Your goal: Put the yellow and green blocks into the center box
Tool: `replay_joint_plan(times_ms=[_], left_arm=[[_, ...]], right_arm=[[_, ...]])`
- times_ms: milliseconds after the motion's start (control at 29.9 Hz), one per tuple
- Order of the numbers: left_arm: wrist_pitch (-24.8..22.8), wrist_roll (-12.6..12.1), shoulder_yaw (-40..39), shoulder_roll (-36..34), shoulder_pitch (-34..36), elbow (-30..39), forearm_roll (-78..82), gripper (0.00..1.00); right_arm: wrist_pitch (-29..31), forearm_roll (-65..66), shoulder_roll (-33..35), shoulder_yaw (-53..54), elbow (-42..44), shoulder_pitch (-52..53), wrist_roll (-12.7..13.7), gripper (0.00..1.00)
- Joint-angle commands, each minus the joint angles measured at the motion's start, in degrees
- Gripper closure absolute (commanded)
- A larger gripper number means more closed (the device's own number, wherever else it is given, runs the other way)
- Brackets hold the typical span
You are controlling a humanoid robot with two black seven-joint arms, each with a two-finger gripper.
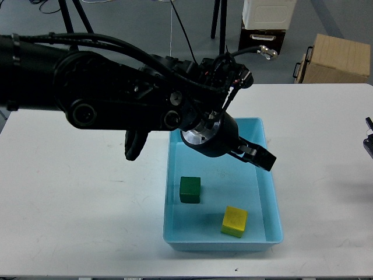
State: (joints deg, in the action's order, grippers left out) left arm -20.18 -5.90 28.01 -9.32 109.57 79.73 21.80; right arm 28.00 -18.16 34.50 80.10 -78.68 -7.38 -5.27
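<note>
White table fills most of the view. Behind its far edge, on grey floor: brown wooden cabinet at top right, white-and-black case left of it, black stand legs nearby.

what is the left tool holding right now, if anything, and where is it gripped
Nothing. The left tool hangs over the light blue tray with nothing in it; the green block and yellow block lie loose on the tray bottom.
</note>
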Motion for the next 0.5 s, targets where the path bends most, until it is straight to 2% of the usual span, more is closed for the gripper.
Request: replay_joint_plan(times_ms=[0,100,234,367,468], left_arm=[[4.10,4.48,-5.22,-7.98,-2.42,0.08,-4.30,0.02],[3.75,7.04,-11.99,-13.25,-4.79,-0.01,-12.45,0.02],[-0.28,7.74,-17.27,-21.95,-8.30,-0.27,-23.01,0.01],[-5.12,10.20,-23.86,-28.99,-15.50,-0.27,-26.81,0.00],[-6.62,11.52,-31.58,-29.97,-23.23,-2.63,-28.30,0.00]], right_arm=[[0.00,-0.04,-0.48,-0.03,0.01,0.43,-0.01,0.00],[0.00,0.05,-0.57,-0.64,0.28,2.10,-0.01,0.00],[0.00,0.05,-0.66,-1.08,0.45,3.33,-0.01,0.00],[0.00,0.05,-0.66,-1.87,1.59,5.79,-0.01,0.00],[0.00,0.05,-1.27,-4.06,3.09,8.42,-0.01,0.00]])
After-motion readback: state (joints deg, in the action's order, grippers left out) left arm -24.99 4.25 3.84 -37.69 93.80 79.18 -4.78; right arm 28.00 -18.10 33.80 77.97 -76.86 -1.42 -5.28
